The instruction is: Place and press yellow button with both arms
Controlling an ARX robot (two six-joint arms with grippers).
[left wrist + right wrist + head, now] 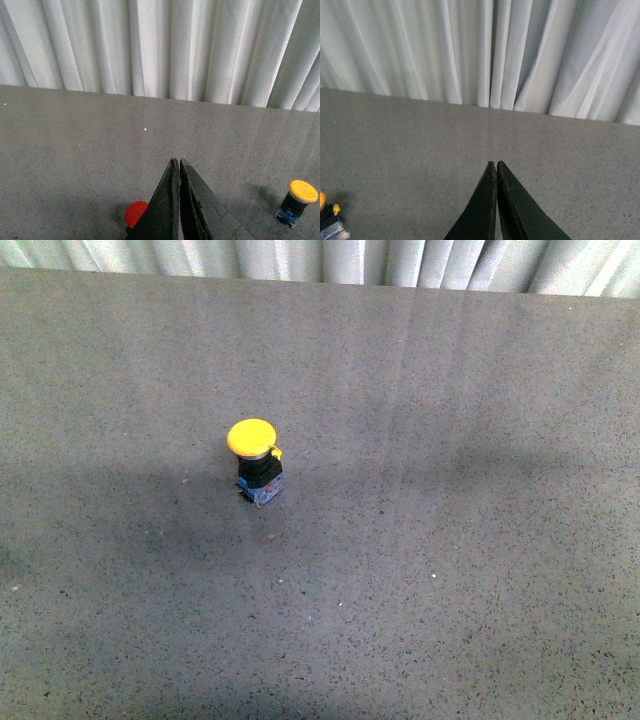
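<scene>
The yellow-capped mushroom push button, with a black body and a bluish-grey base, stands upright on the speckled grey tabletop, left of centre. With its cap up, it looks already placed and ready for pressing. The left gripper and right gripper sit well apart from it, their jaws pinched together on nothing, probably so the tips can push. A red round object peeks out beside the left gripper.

Yellow button: black body, bluish base. Tabletop speckled grey. Curtain white.
</scene>
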